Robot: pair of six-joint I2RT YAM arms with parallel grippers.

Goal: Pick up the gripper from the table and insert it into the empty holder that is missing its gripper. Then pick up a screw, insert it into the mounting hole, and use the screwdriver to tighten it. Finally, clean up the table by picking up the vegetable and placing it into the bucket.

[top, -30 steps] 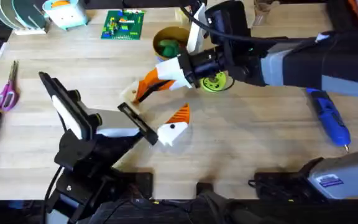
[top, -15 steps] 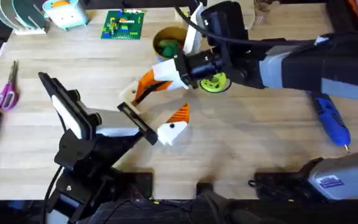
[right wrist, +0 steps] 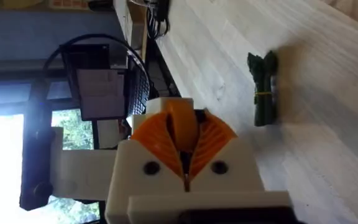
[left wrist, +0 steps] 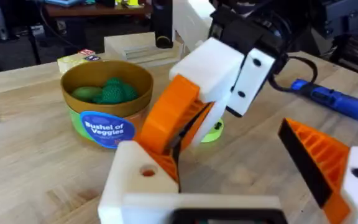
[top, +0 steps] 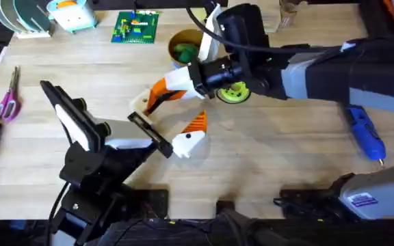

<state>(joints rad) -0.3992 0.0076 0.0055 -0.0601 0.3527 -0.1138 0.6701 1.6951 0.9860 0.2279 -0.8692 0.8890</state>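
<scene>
A pale wooden table [top: 265, 157] is seen. Beyond the table, a bright window [right wrist: 5, 155] with green foliage outside is visible.

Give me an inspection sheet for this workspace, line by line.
Surface: wooden table.
Job's things: gripper held at the holder; screwdriver lying near the right edge; vegetable lying on the table; bucket upright with green toys inside; screw: nothing seen.
Clutter: scissors, green brick plate, lime-green disc.
Pincers: left pincer open, the holder on one side and an orange fin on the other; right pincer shut on the gripper.
Cables: black cable looping by the monitor.
Surroundings: monitor.
</scene>
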